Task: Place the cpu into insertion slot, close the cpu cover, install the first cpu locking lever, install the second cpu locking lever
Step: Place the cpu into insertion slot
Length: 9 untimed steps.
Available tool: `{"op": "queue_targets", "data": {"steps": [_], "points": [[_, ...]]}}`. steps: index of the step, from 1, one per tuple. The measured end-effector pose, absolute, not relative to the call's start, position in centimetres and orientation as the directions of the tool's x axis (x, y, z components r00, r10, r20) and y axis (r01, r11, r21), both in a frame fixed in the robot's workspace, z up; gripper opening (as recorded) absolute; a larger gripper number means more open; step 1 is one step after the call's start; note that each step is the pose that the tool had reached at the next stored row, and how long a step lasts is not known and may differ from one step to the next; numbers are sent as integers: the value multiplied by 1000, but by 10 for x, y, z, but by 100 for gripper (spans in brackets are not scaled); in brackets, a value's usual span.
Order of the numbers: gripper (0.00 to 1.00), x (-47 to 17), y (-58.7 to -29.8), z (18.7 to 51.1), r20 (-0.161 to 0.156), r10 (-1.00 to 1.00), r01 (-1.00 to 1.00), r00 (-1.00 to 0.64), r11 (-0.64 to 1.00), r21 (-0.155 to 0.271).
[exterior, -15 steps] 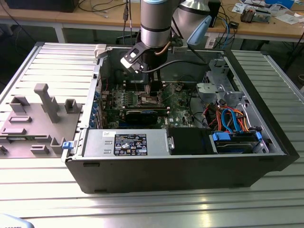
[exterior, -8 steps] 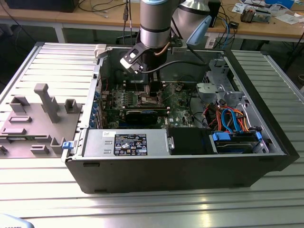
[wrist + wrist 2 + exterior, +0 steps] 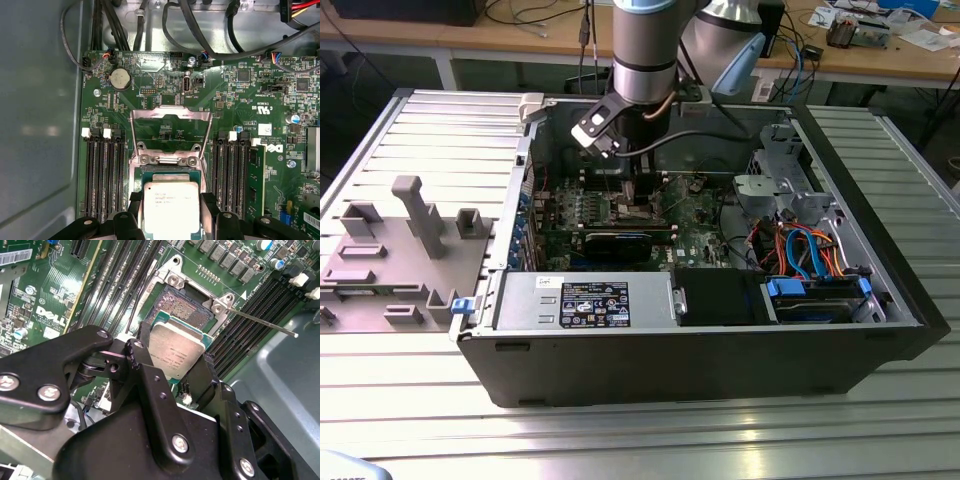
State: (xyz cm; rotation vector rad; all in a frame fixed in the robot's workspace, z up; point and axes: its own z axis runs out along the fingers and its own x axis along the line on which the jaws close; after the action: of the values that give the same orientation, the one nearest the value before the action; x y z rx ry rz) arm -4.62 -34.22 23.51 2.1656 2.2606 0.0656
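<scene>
My gripper (image 3: 176,354) is shut on the cpu (image 3: 175,349), a small square chip with a pale metal top, pinched by its edges between black fingers (image 3: 134,210). It hangs just above the insertion slot (image 3: 178,307), whose dark centre shows past the chip's edge. In the first wrist view the cpu (image 3: 171,207) covers most of the slot. The cpu cover (image 3: 170,110), a silvery frame, stands swung open beyond the slot. A thin metal locking lever (image 3: 260,322) sticks out free beside the slot. In the exterior view the gripper (image 3: 642,200) is down inside the open computer case.
Black memory slots (image 3: 102,175) flank the socket on both sides. Cables (image 3: 210,45) run along the case wall past the board. A power supply (image 3: 585,300) and drive cage with blue and orange cables (image 3: 810,250) fill the case's near side. A grey fixture (image 3: 415,215) stands outside.
</scene>
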Motion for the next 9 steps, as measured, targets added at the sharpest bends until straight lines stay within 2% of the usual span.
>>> {"op": "queue_targets", "data": {"steps": [9], "points": [[55, -46, -342, 233, 22, 999, 998, -43, 42, 37]]}}
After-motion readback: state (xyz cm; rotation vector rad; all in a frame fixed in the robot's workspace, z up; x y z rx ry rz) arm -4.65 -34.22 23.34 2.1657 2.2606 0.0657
